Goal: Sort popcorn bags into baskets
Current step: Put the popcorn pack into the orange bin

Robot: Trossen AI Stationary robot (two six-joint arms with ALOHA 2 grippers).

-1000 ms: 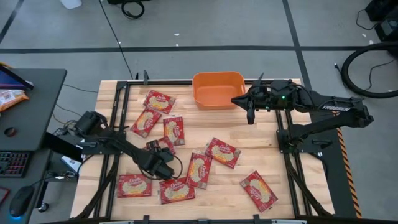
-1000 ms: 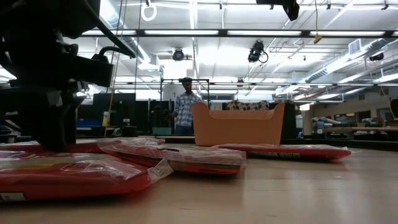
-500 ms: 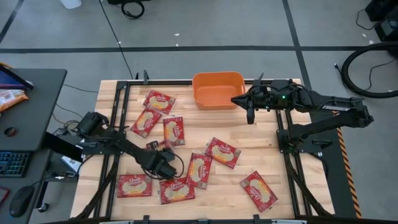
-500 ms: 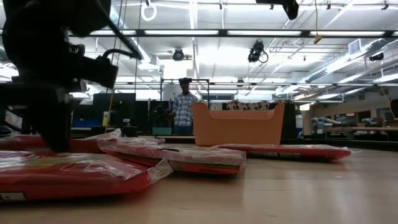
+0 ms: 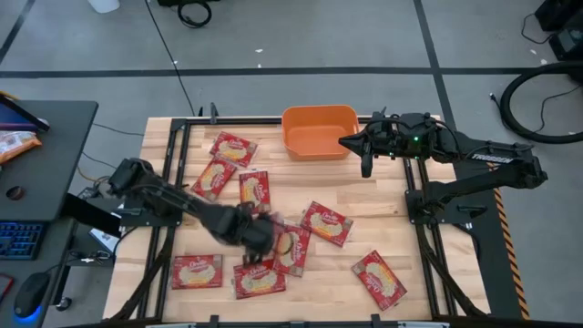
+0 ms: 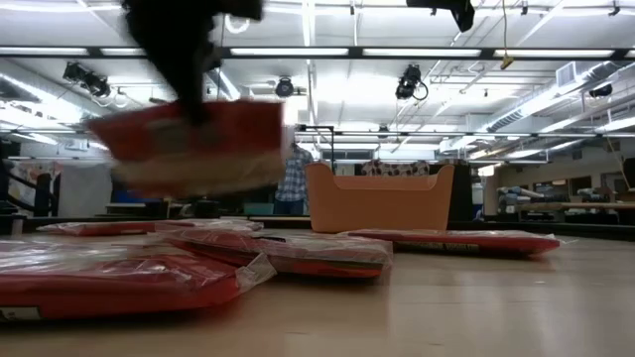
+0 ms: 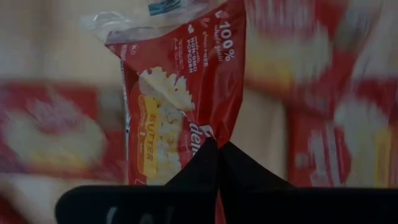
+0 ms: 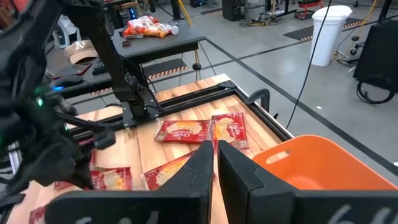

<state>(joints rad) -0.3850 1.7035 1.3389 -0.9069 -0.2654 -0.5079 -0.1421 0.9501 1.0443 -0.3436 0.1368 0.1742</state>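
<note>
- Popcorn bag [image 7: 186, 112] pinched at its edge by my left gripper [image 7: 216, 144]; the left wrist view shows the two fingers clenched tight on the red film, with butter lettering on the packet readable.
- From the high view I see that left gripper [image 5: 258, 230] only as a blur over the middle of the bench [image 5: 383, 200], above the scattered packets [image 5: 325, 223], and I cannot make out the held bag there.
- My low view gives what the others lack: the held bag [image 6: 193, 144] hangs clear of the bench top, well above the packets lying flat [image 6: 268, 248], with the orange basket [image 6: 380, 198] farther back.
- On the high view the basket [image 5: 319, 130] sits at the bench's far edge, and my right gripper [image 5: 366, 169] waits just beside its right end.
- Through the right wrist view I see that gripper's fingers [image 8: 202, 165] drawn nearly together around nothing, the basket rim [image 8: 311, 149] near them.
- A person [image 6: 294, 178] stands in the room behind the basket, seen only in the low view.
</note>
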